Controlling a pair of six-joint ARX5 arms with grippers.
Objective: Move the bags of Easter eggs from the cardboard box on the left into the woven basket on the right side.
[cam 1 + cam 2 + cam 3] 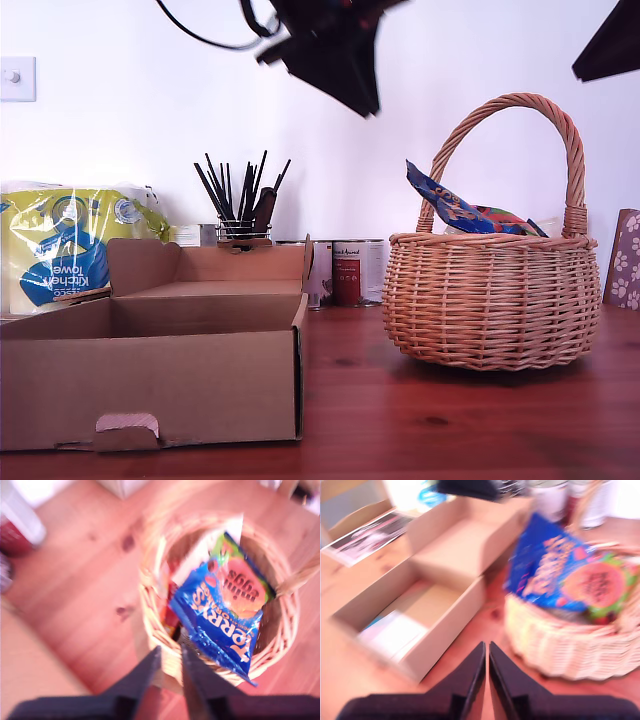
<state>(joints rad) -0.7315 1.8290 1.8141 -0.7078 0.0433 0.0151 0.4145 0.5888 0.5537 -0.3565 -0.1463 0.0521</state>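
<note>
Basket (490, 300) on the exterior view's right, blue Terry's bag (448, 208) poking above the rim with more glossy pouches tucked beneath; cardboard box (150, 385) on the exterior view's left, well apart from it on the wooden table (420, 420). Seen from the second wrist view, something pale and flat on the box floor (395, 632), too blurred to tell whether another sweet bag or just paper. First gripper (170, 672) above the near rim of the basket, jaws narrow with only a slim gap and nothing between them. Second gripper (486, 672) over bare table between box and basket, jaws nearly touching, also empty. Both arms high in the exterior view, dark shapes at the top edge, not matchable to first or second there. Step in hand, by judgement: just after a drop into the basket, with 1 bag clearly delivered and at least 1 more below it. Next move probably calls for checking the box floor; if a bag, opening wide, descending inside the low walls, pinching a crinkly edge without sliding it.
</note>
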